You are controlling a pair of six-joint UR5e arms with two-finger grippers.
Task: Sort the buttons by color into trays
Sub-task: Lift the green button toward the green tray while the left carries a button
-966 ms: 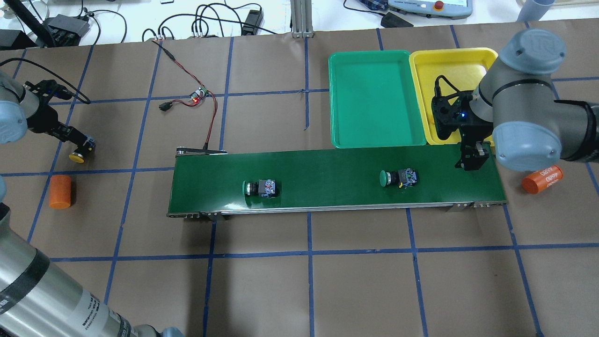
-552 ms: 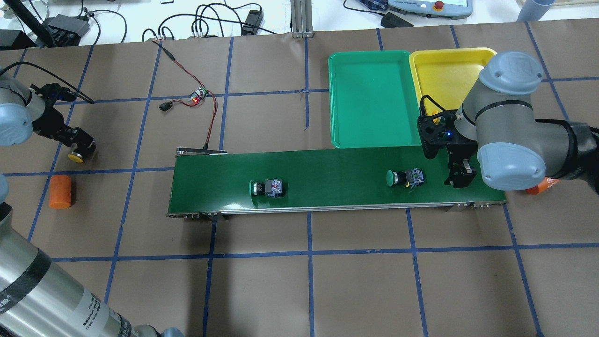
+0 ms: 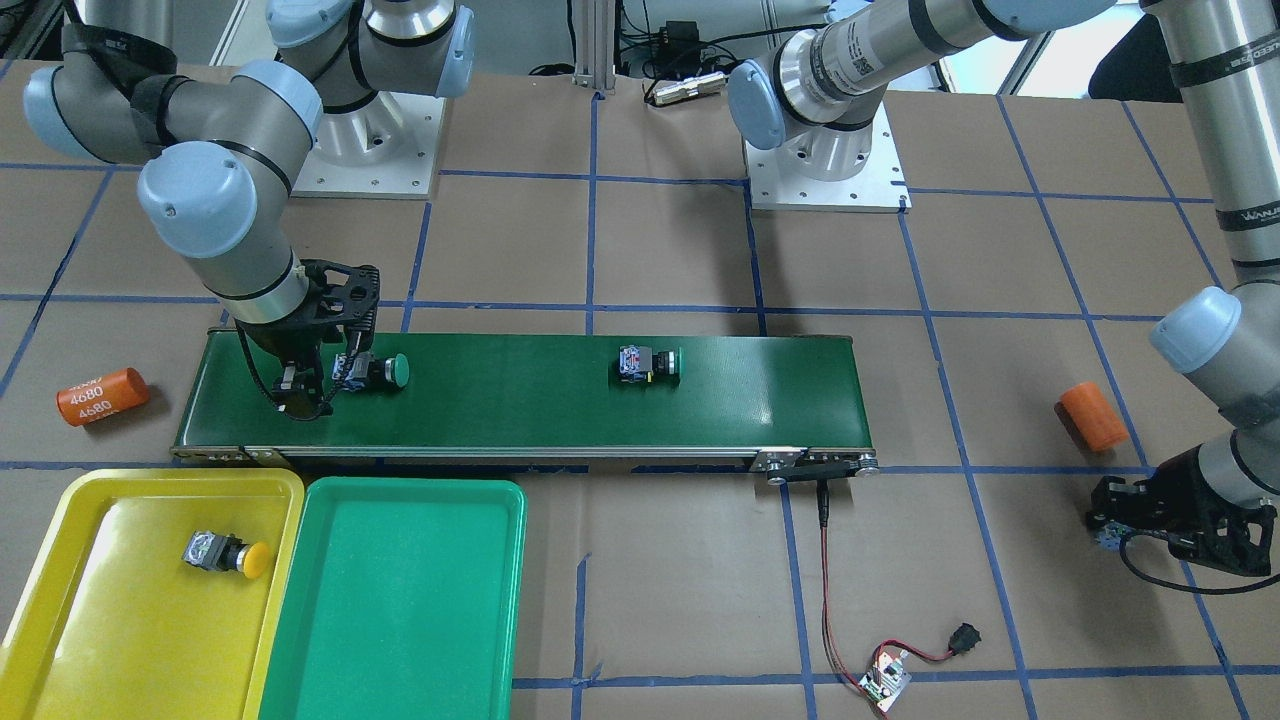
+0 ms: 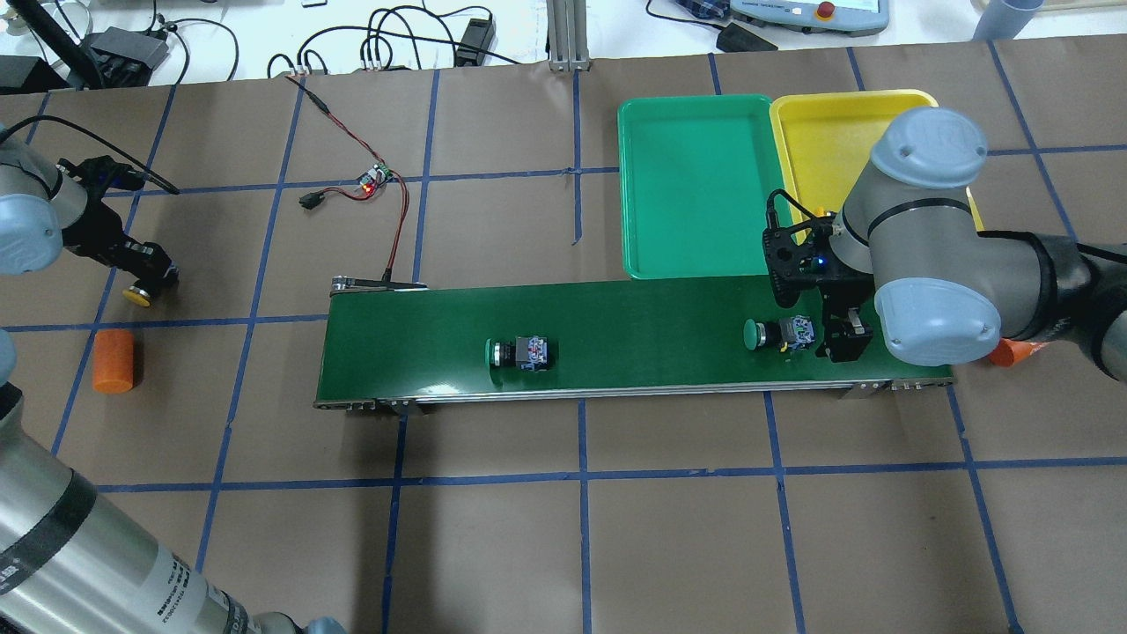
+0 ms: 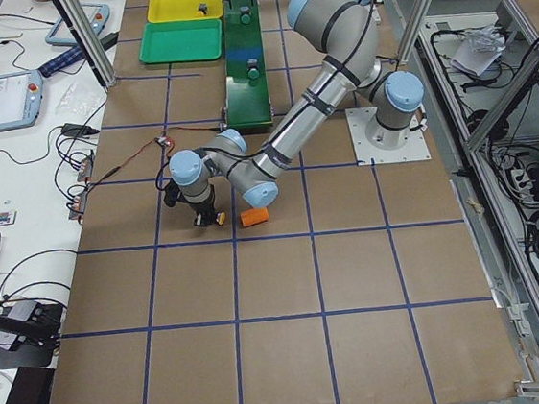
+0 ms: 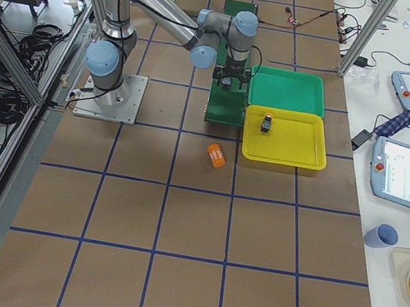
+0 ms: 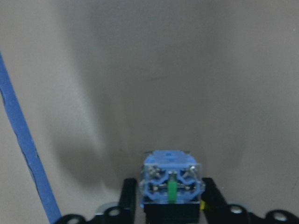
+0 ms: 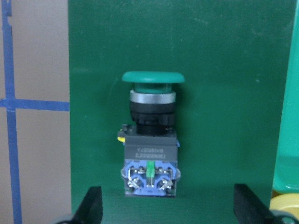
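- Long dark green conveyor belt [image 4: 634,326], taken as the landmark: two of the four buttons lie on it, so the sort looks roughly a quarter done.
- Shallow green plastic tray [image 3: 395,600], just beyond the belt's edge farthest from the robot, at the right arm's end: nothing in it. Both green pieces are yet to be placed.
- Shallow yellow plastic tray [image 3: 130,620], beside the green one and reaching past that same belt end: one button in it, one more due.
- Right gripper [image 4: 841,339], low over the belt's right-arm end: fingers apart, with their tips just short of a button's terminal block and not closed on it. A grasp seems to be the step in hand.
- Left gripper [image 4: 145,273], well off the belt's opposite end, over brown paper: fingers clamped on a button's body.
- First green-capped push-button [image 8: 150,149]: on its side on the belt, directly ahead of the right gripper, cap pointing away from it.
- Second green-capped push-button [image 4: 521,352]: on its side near mid-belt, untouched.
- Yellow-capped push-button, sorted [image 3: 225,554]: lying in the yellow tray.
- Yellow-capped push-button, held [image 4: 135,297]: in the left gripper, far from the belt and trays, with a long carry left.
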